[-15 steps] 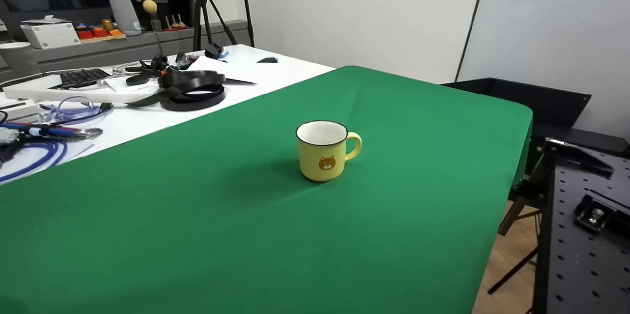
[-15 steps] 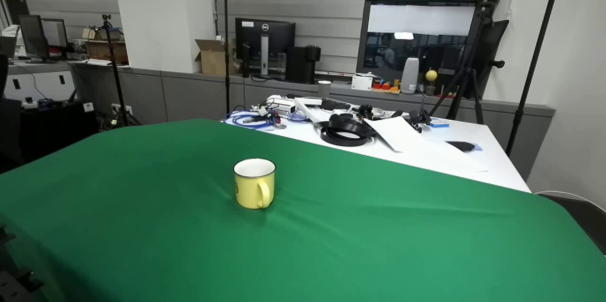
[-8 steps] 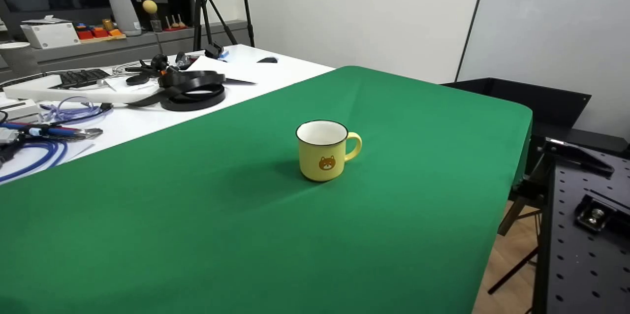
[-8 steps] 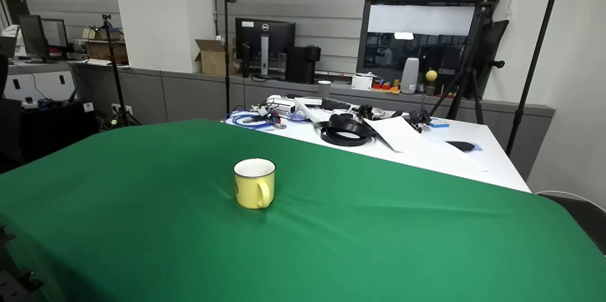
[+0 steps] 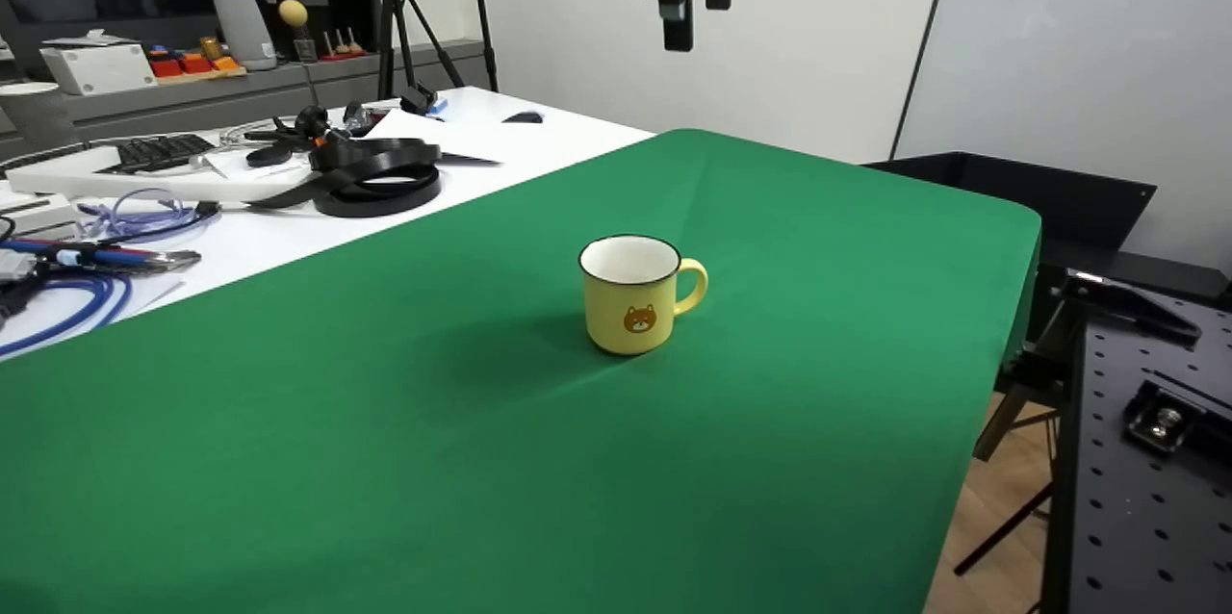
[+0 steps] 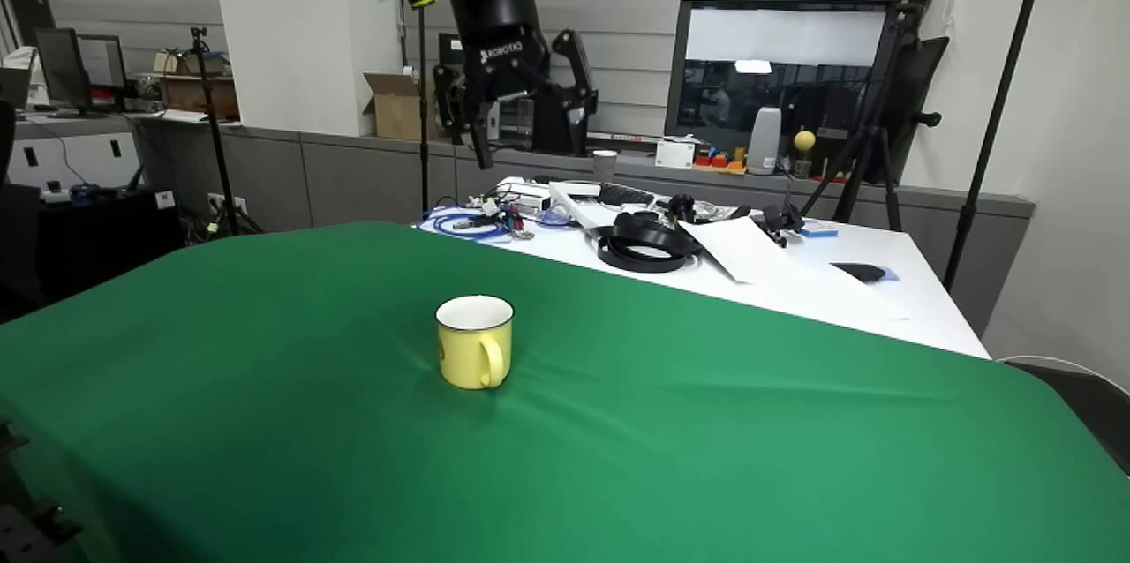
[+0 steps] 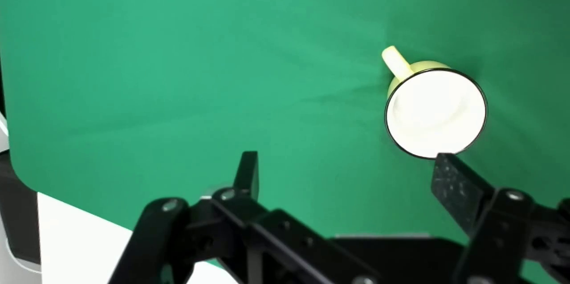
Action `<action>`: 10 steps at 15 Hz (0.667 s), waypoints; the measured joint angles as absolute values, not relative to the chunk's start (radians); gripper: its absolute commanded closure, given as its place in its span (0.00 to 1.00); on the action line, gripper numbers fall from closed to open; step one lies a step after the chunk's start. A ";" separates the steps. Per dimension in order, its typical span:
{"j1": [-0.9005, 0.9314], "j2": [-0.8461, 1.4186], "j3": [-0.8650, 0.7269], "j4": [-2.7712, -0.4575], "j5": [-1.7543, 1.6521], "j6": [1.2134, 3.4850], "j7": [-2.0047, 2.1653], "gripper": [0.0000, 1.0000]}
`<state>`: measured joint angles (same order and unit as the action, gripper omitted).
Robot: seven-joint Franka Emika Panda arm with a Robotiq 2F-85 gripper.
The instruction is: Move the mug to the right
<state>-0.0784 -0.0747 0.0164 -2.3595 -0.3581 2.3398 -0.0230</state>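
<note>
The yellow mug [image 5: 626, 318] stands upright on the green cloth, its pale inside facing up and a small bear mark on its side. It also stands in an exterior view [image 6: 466, 358] with its handle toward that camera. In the wrist view the mug [image 7: 435, 112] is right of centre, its handle pointing up-left. My gripper [image 6: 531, 150] is open and empty, high above the table and apart from the mug. In an exterior view only the fingers of the gripper [image 5: 699, 25] show at the top. In the wrist view the right fingertip of the gripper [image 7: 347, 159] overlaps the mug's near rim.
The green-covered table [image 5: 433, 470] carries the mug. A white table [image 6: 817, 285] adjoins it, with a black strap coil [image 6: 643, 247], cables [image 6: 468, 223] and papers. A black perforated surface [image 5: 1136, 508] stands beside the green table.
My gripper has come down into view from the top in both exterior views; a second ago almost nothing of it showed. The mug has not moved.
</note>
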 measured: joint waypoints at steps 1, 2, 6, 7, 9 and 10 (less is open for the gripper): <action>-0.078 -0.057 0.016 -2.356 -0.362 2.344 -0.022 0.00; -0.078 -0.051 0.016 -2.353 -0.364 2.344 -0.022 0.00; -0.073 -0.046 0.016 -2.349 -0.364 2.345 -0.029 0.00; -0.068 -0.035 0.016 -2.349 -0.363 2.351 -0.037 0.00; -0.055 0.008 0.016 -2.348 -0.345 2.384 -0.069 0.00; -0.049 0.037 0.016 -2.347 -0.326 2.408 -0.096 0.00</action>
<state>-0.0486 0.0374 0.0165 -2.3470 -0.3259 2.4080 -0.0962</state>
